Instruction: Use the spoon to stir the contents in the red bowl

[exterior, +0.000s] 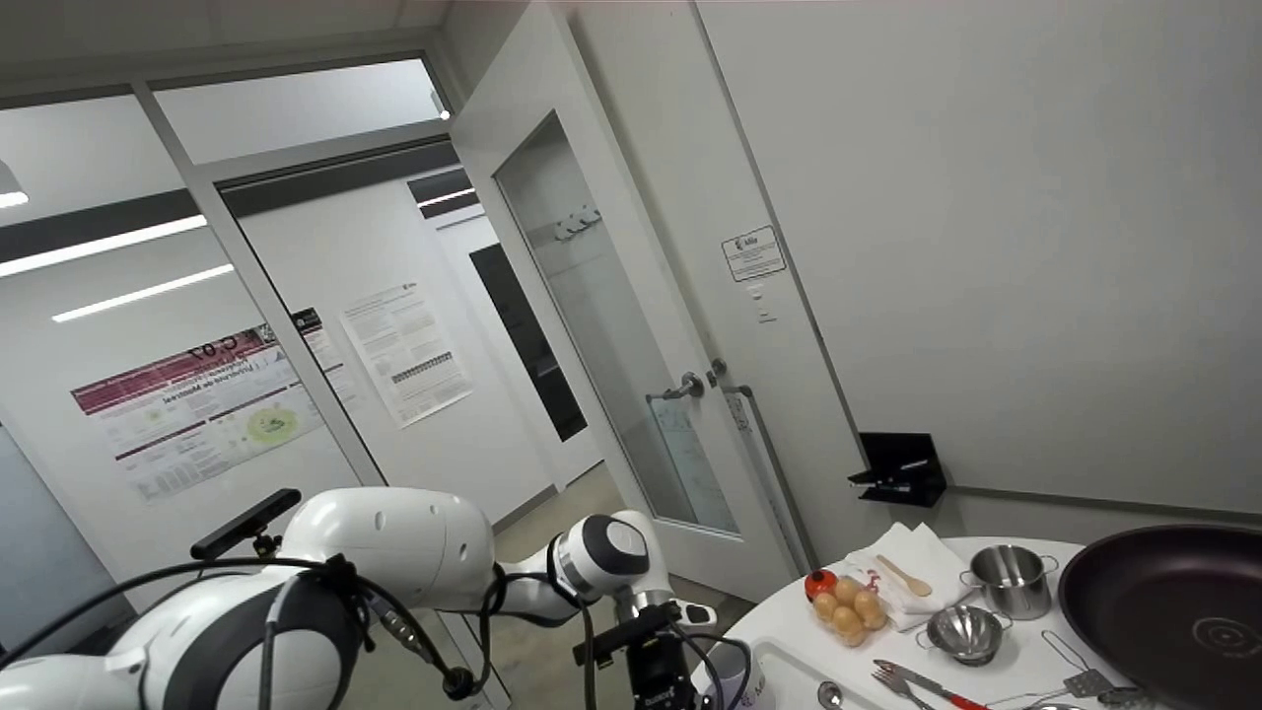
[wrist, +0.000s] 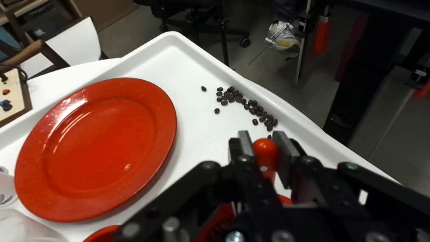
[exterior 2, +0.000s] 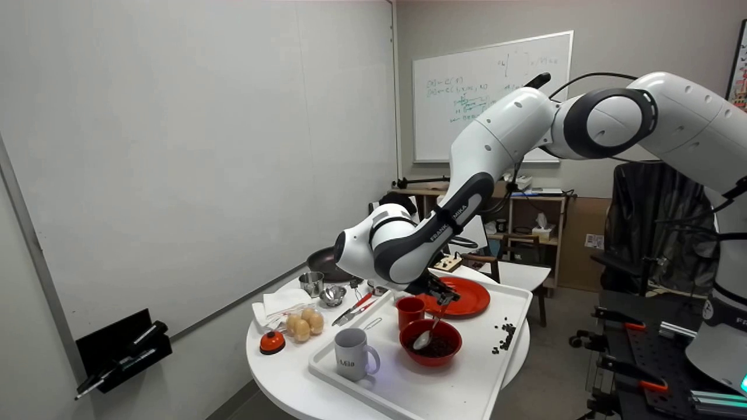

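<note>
In an exterior view a mug is parked left of the red bowl, inside which the spoon is held, handle clenched by the gripper above: stirring, seemingly, is reached, slow circles called for next!

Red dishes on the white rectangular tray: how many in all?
3, in an exterior view: round red plate at the back, cylindrical red cup at its front left, round red bowl nearest the camera. The white robot arm may hide others.
</note>
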`<action>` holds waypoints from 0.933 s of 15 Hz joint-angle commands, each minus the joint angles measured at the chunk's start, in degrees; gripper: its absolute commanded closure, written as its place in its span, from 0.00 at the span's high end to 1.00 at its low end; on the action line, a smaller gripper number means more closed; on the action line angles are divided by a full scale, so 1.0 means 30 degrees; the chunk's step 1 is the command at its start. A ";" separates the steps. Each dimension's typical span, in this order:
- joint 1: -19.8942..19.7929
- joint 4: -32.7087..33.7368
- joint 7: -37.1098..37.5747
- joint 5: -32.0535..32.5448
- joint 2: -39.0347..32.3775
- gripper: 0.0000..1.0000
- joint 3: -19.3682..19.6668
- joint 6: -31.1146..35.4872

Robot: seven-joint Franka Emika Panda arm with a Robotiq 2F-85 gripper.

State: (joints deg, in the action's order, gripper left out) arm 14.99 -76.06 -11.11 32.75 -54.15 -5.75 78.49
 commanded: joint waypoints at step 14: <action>-0.0134 0.3392 -0.0184 -0.1706 -0.2620 0.09 0.0740 -0.3055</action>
State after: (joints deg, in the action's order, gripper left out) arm 14.76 -68.17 -11.12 29.29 -60.86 -4.15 72.08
